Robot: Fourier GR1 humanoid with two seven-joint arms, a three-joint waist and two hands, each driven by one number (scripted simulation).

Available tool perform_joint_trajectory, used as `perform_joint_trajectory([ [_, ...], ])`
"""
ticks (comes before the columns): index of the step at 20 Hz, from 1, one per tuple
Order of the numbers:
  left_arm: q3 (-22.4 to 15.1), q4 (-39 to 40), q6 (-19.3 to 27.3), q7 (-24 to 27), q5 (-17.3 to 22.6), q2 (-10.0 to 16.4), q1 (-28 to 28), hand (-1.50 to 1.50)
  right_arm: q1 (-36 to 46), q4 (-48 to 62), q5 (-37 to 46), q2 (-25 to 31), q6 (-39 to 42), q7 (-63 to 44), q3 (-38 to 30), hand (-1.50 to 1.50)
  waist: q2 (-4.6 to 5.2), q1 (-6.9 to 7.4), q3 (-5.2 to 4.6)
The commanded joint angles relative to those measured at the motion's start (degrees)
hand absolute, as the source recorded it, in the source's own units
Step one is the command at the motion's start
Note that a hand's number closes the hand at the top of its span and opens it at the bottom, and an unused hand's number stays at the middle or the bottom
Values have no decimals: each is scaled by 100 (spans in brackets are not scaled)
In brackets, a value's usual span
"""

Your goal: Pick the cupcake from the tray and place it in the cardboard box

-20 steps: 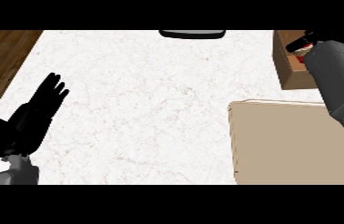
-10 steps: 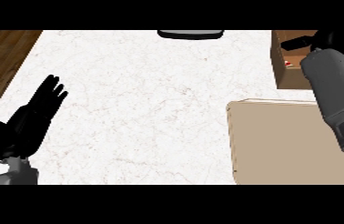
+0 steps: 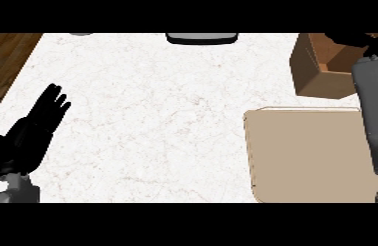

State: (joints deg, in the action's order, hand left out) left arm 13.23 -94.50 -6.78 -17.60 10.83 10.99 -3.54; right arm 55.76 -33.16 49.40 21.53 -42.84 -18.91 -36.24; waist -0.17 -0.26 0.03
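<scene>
The left hand (image 3: 38,126) is rested at the left edge of the counter (image 3: 162,115), fingers straight and spread. The right hand (image 3: 354,39) is seen over the cardboard box (image 3: 321,72) at the far right corner; its state cannot be told. The cupcake is hidden from view. The tray (image 3: 306,150) is set at the near right corner, near the box.
</scene>
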Motion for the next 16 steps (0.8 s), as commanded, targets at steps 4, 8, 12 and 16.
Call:
perform_joint_trajectory([
  [4,66,-415,-57,-15,59,-24,509,0,-1342,-1894,-884,-136,633,105,-45,-150,-49,-88,-6],
  [8,123,-118,-149,216,121,-20,305,0,-1904,-2814,-1224,250,1562,-88,98,-150,-18,-47,-6],
  [12,100,-453,-42,-291,151,68,155,0,-2825,-4017,-1666,-98,1717,-174,166,-150,-7,-31,-4],
  [16,-30,-83,11,22,-88,-67,23,0,-3210,-4367,-1687,47,1724,-432,383,-150,11,14,-4],
])
